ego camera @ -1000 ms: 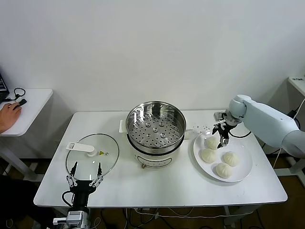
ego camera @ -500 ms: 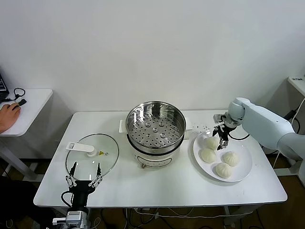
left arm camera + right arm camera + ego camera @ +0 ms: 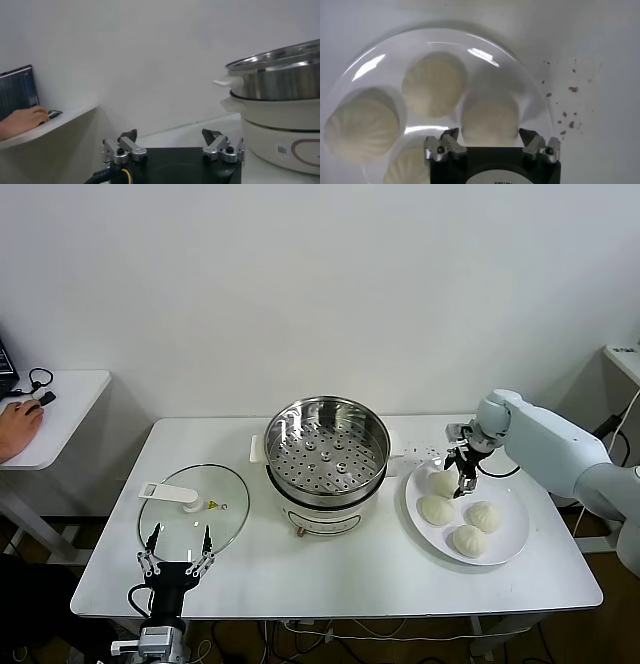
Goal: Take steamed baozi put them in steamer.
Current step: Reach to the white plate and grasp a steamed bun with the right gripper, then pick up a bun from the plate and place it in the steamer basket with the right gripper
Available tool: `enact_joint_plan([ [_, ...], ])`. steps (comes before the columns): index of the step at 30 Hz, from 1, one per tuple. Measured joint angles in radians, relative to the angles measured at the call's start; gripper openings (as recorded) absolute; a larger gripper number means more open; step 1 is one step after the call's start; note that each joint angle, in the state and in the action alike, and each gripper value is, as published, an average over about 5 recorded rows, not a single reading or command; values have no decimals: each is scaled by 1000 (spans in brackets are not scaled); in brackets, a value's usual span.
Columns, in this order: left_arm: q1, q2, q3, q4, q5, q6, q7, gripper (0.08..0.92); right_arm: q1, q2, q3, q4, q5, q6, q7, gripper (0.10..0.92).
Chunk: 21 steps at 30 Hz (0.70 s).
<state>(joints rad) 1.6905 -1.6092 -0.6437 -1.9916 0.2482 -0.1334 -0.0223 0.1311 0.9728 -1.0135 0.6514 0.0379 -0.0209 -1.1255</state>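
Our right gripper (image 3: 462,480) hangs jaws spread, empty, over the plate's (image 3: 512,536) rear steamed baozi (image 3: 443,482); left gripper (image 3: 177,556) open beside the steamer (image 3: 326,446).

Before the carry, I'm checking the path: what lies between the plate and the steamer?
Head view: only a bare strip of table separates plate and steamer.

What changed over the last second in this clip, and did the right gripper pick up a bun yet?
The right gripper sank slightly over the rearmost baozi on the white plate, fingers open around it. Nothing is grasped yet. All four buns, the empty steamer, the glass lid and the parked left gripper stayed put.
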Motion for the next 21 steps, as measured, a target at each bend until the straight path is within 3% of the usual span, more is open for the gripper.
enact_joint_plan([
  [5,1,0,0,0,1,0,-1,823,6,-6,-4,8,0,0,0,572],
  [21,6,0,-3,2,6,-8,-3,823,195,-81,-166,170,79,106,23,568],
])
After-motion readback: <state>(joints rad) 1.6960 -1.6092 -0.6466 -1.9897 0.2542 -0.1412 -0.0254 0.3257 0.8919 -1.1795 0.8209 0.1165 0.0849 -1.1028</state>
